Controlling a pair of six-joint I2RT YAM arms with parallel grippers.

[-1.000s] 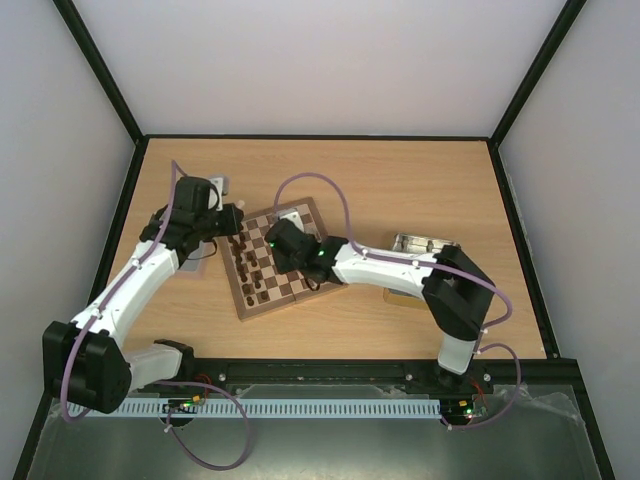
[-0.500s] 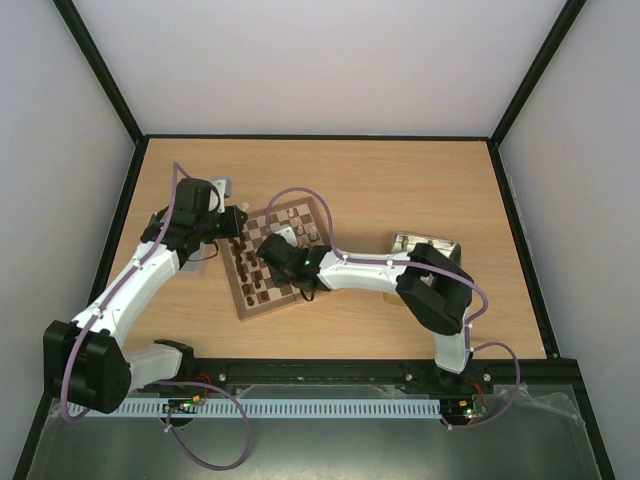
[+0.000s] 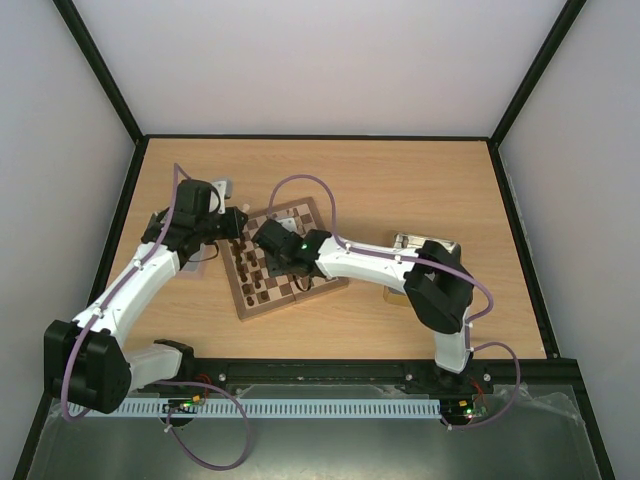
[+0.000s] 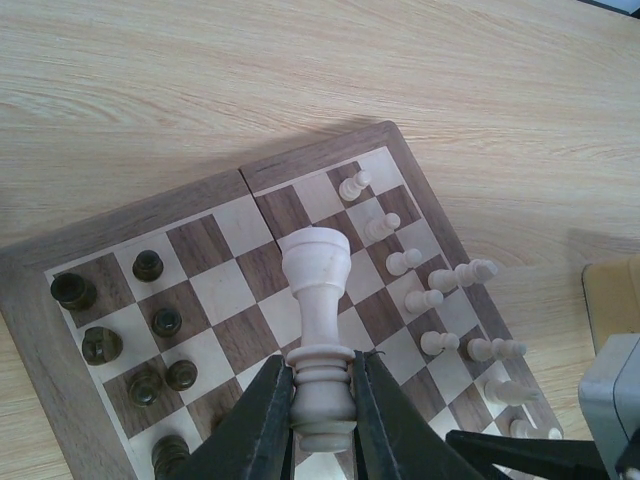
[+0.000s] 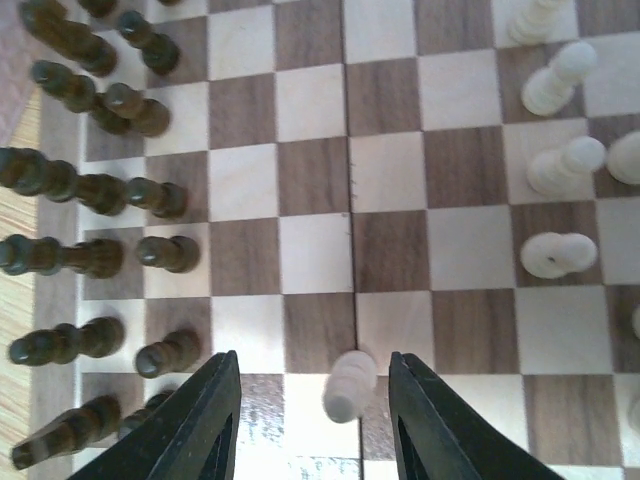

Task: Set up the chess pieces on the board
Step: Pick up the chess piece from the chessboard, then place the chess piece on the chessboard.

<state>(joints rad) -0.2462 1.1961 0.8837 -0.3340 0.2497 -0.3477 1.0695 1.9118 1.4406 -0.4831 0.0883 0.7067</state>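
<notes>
The board (image 3: 300, 285) lies tilted at the table's middle left, and both wrists hang over it. My left gripper (image 4: 322, 400) is shut on the base of a tall pale cream piece (image 4: 318, 290), held above the board (image 4: 228, 222). Under it, dark pieces (image 4: 148, 265) stand on the left and pale pieces (image 4: 405, 262) on the right. My right gripper (image 5: 312, 420) is open low over the board (image 5: 315, 250). A blurred pale pawn (image 5: 350, 385) sits between its fingers, touching neither. Dark pieces (image 5: 150, 115) fill the left squares and pale ones (image 5: 555, 255) the right.
A shiny metal tin (image 3: 425, 245) and a tan flat thing (image 3: 400, 292) lie right of the board under the right arm. A small grey object (image 3: 222, 185) sits behind the left wrist (image 3: 200, 205). Black frame rails and white walls ring the table.
My right gripper has opened and let go of the pale pawn, and its wrist has shifted left over the board. The left gripper keeps its hold and has barely moved.
</notes>
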